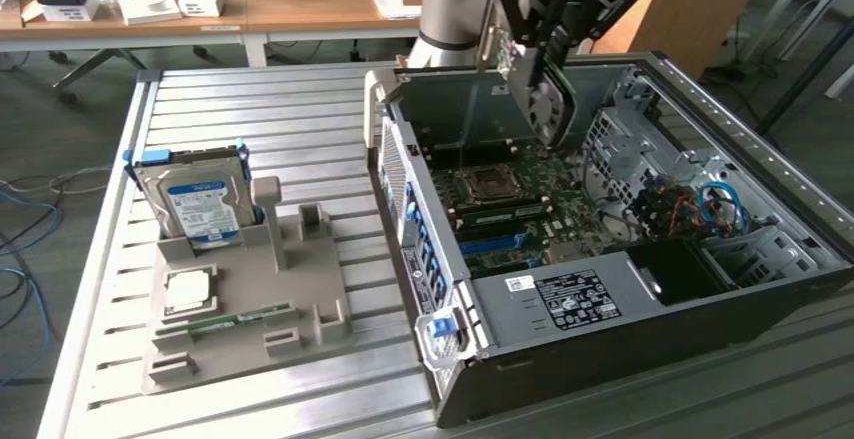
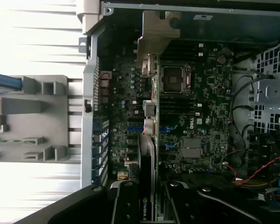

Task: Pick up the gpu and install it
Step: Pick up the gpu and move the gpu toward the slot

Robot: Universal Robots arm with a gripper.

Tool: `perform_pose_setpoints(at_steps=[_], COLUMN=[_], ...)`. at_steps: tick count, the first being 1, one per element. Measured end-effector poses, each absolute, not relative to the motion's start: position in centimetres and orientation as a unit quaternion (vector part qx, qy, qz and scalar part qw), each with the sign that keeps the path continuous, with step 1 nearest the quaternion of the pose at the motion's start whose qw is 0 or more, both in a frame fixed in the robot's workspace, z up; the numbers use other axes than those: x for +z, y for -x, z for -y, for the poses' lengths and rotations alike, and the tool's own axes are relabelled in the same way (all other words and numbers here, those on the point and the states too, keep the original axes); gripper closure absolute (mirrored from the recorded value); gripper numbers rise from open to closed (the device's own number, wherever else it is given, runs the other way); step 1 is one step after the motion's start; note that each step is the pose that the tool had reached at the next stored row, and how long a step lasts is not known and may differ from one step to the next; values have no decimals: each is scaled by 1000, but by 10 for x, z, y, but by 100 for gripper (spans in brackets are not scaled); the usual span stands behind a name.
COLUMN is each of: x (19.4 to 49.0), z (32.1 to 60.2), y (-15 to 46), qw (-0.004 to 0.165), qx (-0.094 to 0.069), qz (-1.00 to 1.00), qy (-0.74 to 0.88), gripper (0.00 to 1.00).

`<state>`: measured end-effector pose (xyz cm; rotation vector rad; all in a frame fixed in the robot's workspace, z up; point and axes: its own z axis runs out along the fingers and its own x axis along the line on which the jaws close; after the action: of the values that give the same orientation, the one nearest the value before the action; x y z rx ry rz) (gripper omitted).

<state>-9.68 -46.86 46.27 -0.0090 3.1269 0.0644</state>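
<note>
A: Step?
B: Install, I judge; end effector (image 1: 539, 64) clenched on the gpu (image 1: 550, 114), held upright above the motherboard (image 1: 514, 209) in the open case (image 1: 534, 304).
A: Next needs?
B: Probably card edge aligned over its slot; no tilt.

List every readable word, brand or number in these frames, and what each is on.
"NVIDIA": on the gpu, at its edge; the letters after it are cut off.
"DELL": on the motherboard, faint.
Too small to read: the hard drive label.
Too blurred to read: the case sticker.
</note>
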Motion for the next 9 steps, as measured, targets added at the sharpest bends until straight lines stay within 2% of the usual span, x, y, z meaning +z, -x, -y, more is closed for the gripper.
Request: perform_pose_setpoints(at_steps=[9], x=[463], z=[469], y=[61], qw=[7], qx=[22], qz=[-1000], qy=[3], gripper=[74])
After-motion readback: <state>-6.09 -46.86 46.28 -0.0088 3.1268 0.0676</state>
